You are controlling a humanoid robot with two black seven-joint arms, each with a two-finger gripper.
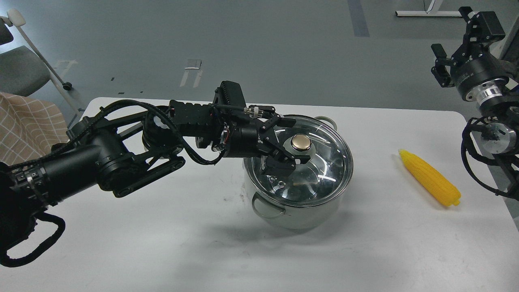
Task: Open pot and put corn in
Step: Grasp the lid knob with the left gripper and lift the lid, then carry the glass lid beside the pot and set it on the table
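The pot (308, 213) stands in the middle of the white table (162, 243), closed by a glass lid (328, 162) with a gold knob (301, 142). My left gripper (291, 142) reaches in from the left at the level of the knob. It is open, with one finger behind the knob, one in front, and the fingertips (288, 121) beside it. The corn (429, 178) lies on the table to the right of the pot, pointed end away from me. My right gripper (456, 34) is raised at the far right, open and empty, well above the corn.
A chair (20, 73) and a checked cloth (24, 121) stand off the table's left side. The table's right edge runs just beyond the corn. My left arm (101, 158) lies low across the left half of the table.
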